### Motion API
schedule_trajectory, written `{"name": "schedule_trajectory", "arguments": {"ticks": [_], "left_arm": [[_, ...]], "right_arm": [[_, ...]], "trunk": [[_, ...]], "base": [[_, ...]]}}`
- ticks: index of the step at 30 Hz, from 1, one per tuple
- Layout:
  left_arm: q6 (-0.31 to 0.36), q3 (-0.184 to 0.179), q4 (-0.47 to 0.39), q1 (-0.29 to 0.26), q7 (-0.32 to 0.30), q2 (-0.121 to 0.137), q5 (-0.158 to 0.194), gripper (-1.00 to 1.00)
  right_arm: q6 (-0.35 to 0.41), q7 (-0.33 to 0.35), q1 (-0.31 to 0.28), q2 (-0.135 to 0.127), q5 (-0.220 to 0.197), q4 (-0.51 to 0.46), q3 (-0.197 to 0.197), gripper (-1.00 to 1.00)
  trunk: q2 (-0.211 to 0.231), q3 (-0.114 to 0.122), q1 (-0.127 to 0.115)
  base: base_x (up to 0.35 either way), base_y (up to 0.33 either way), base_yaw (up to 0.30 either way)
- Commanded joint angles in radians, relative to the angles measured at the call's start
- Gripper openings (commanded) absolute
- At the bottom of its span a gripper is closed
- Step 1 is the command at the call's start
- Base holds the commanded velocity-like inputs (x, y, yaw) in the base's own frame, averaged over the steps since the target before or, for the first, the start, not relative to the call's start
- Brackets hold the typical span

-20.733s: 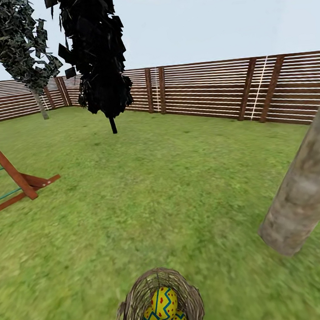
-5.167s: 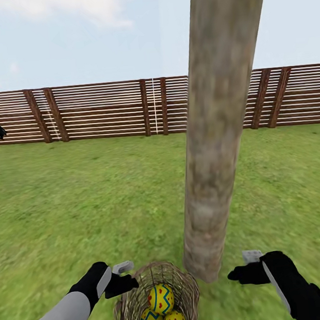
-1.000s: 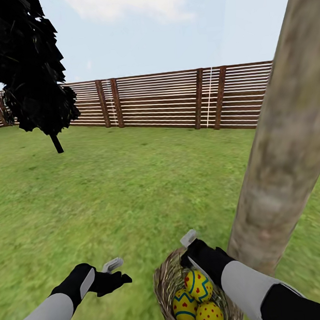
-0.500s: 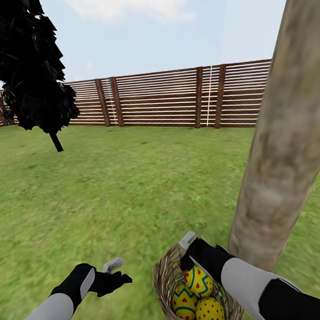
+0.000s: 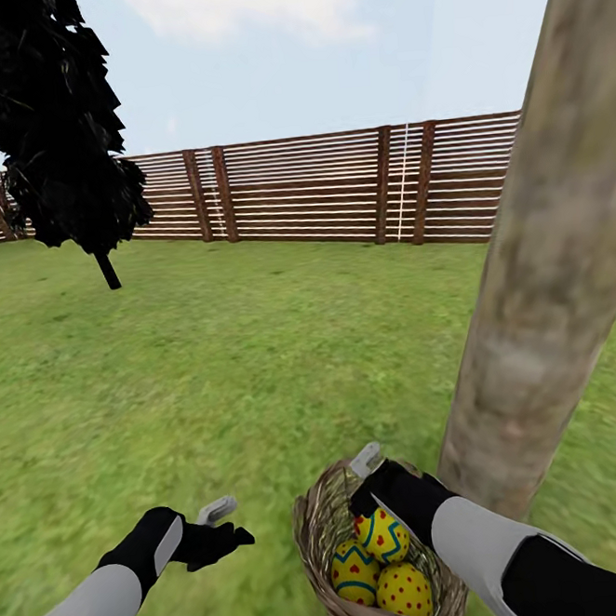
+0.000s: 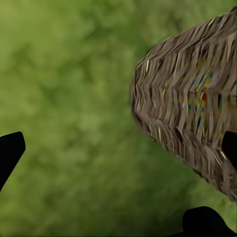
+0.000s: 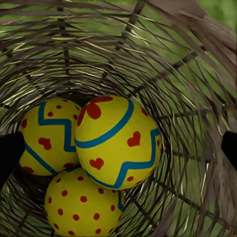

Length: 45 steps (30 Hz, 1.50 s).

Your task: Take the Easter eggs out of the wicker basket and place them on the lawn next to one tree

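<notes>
Lawn (image 5: 257, 368), a wide expanse of mottled green grass, runs to the far brown horizontal-slat wooden fence (image 5: 307, 191). A black-foliaged tree with a thin dark stem (image 5: 55, 134) stands far left. The thick pale tan-grey mottled tree trunk (image 5: 540, 288) rises at near right, its base just beside the small brown open-weave wicker basket (image 5: 319, 540).

Task status: no egg is out. All three bright yellow Easter eggs with blue zigzag bands and red marks lie together in the basket bottom: the heart-marked egg (image 7: 116, 140) on top, the second zigzag egg (image 7: 49, 136) and the red-dotted egg (image 7: 81, 205) touching it below.

The right gripper (image 5: 370, 480) hangs over the basket mouth, directly above the top egg; its fingers are spread wide and hold nothing. The left gripper (image 5: 225, 530) hovers over bare grass to the left of the basket, fingers likewise apart and empty.

Remaining: grasp, lift and set down each of the three eggs beside the trunk.
</notes>
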Motion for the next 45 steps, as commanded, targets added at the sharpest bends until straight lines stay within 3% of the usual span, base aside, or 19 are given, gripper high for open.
{"name": "schedule_trajectory", "arguments": {"ticks": [1,15,18,20,22,24,25,29,33,38,45], "left_arm": [[0.009,0.004,-0.001,0.000,0.001,0.000,0.006,1.00],[0.008,0.006,-0.001,0.000,-0.001,0.004,0.006,1.00],[0.008,0.009,-0.001,0.000,-0.025,0.023,0.007,1.00],[0.008,0.010,-0.001,0.000,-0.089,0.055,0.007,1.00],[0.007,0.010,0.000,0.000,-0.258,0.114,0.006,1.00],[0.006,0.010,0.003,0.000,-0.352,0.143,0.006,1.00],[0.005,0.009,0.007,0.000,-0.465,0.176,0.005,1.00],[0.001,0.009,0.011,0.000,-0.618,0.210,0.004,1.00],[-0.001,0.008,0.012,0.000,-0.670,0.216,0.003,1.00],[-0.001,0.007,0.013,0.000,-0.678,0.216,0.005,1.00],[-0.001,0.007,0.013,0.000,-0.679,0.216,0.006,1.00]], "right_arm": [[0.004,0.001,-0.001,-0.001,-0.002,-0.002,0.006,1.00],[-0.055,-0.001,-0.001,-0.002,-0.007,0.005,0.006,1.00],[-0.056,-0.001,-0.001,-0.002,-0.008,0.005,0.006,1.00],[-0.056,-0.002,-0.001,-0.002,-0.008,0.005,0.005,1.00],[-0.053,-0.002,-0.001,-0.002,-0.008,0.005,0.006,1.00],[-0.053,-0.002,-0.001,-0.002,-0.008,0.005,0.006,1.00],[-0.052,-0.002,-0.001,-0.003,-0.008,0.006,0.006,1.00],[-0.050,-0.003,-0.001,-0.015,-0.008,0.005,0.006,1.00],[-0.048,-0.019,-0.001,-0.031,-0.008,0.004,0.006,1.00],[-0.049,-0.086,-0.001,-0.037,-0.007,0.001,0.006,1.00],[-0.053,-0.101,-0.001,-0.038,-0.003,-0.006,0.007,1.00]], "trunk": [[-0.008,-0.004,0.004],[-0.106,-0.048,0.057],[-0.127,-0.057,0.069],[-0.141,-0.064,0.077],[-0.155,-0.070,0.084],[-0.169,-0.076,0.092],[-0.176,-0.079,0.096],[-0.183,-0.094,0.101],[-0.184,-0.102,0.102],[-0.184,-0.106,0.102],[-0.186,-0.133,0.105]], "base": [[0.000,0.000,0.000],[0.000,0.000,0.000],[0.000,0.000,0.000],[0.000,0.000,0.000],[0.000,0.000,0.000],[0.000,0.000,0.000],[0.000,0.000,0.000],[0.000,0.000,0.000],[0.000,0.000,0.000],[0.000,0.000,0.000],[0.000,0.000,0.000]]}}
